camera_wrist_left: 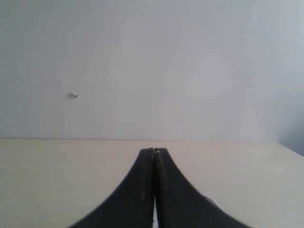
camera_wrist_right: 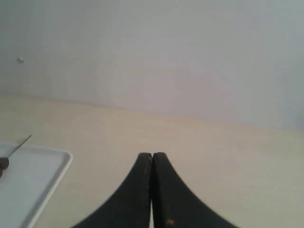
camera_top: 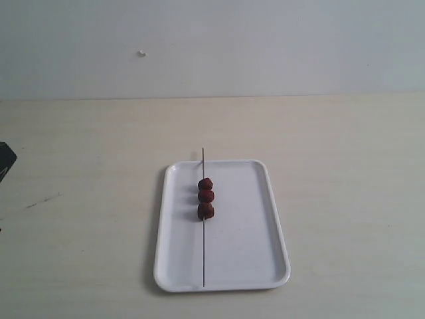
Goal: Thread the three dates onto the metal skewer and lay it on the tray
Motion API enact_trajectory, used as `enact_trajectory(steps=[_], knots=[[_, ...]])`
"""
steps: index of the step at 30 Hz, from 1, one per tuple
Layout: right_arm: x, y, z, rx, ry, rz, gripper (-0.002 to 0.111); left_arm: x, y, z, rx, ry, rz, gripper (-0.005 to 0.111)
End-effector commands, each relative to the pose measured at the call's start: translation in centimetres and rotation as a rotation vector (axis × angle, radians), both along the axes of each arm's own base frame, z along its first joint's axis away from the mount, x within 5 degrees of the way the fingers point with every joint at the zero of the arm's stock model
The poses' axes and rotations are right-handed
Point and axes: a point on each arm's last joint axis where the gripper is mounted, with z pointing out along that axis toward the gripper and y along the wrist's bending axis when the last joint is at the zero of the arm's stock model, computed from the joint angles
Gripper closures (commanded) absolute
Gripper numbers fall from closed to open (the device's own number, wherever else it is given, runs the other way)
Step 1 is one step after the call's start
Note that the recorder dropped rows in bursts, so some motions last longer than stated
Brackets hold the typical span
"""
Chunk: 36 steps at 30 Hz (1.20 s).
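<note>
Lying threaded on the metal skewer [camera_top: 203, 252], the three dates [camera_top: 206, 197] rest inside the tray [camera_top: 252, 266], so the task looks finished and no further move seems needed. The left gripper [camera_wrist_left: 154, 151] and right gripper [camera_wrist_right: 152, 155] are clenched on nothing, away from it. Around them are a pale table [camera_top: 345, 166] and a bare wall [camera_top: 265, 46].

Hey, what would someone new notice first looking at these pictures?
The white tray lies mid-frame on the pale table, with three dark dates threaded close together on a thin metal skewer lying along it, far tip past the rim. Each wrist view shows black jaws pressed shut and empty: the left gripper and the right gripper.
</note>
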Motion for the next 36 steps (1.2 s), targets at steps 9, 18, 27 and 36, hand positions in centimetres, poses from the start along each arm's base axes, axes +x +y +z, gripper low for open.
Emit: enact_trajectory(steps=[9, 18, 27, 36], knots=[[0.8, 0.0, -4.1, 0.138, 0.095, -0.028, 0.108, -0.1, 0.1, 0.1, -0.005, -0.006, -0.002, 0.107], [0.8, 0.0, -4.1, 0.137, 0.094, -0.027, 0.108, -0.1, 0.1, 0.1, -0.005, -0.006, -0.002, 0.107], [0.8, 0.0, -4.1, 0.137, 0.094, -0.027, 0.108, -0.1, 0.1, 0.1, -0.005, -0.006, -0.002, 0.107], [0.8, 0.0, -4.1, 0.136, 0.092, -0.027, 0.108, -0.7, 1.0, 0.6, 0.133, -0.060, 0.053, 0.107]])
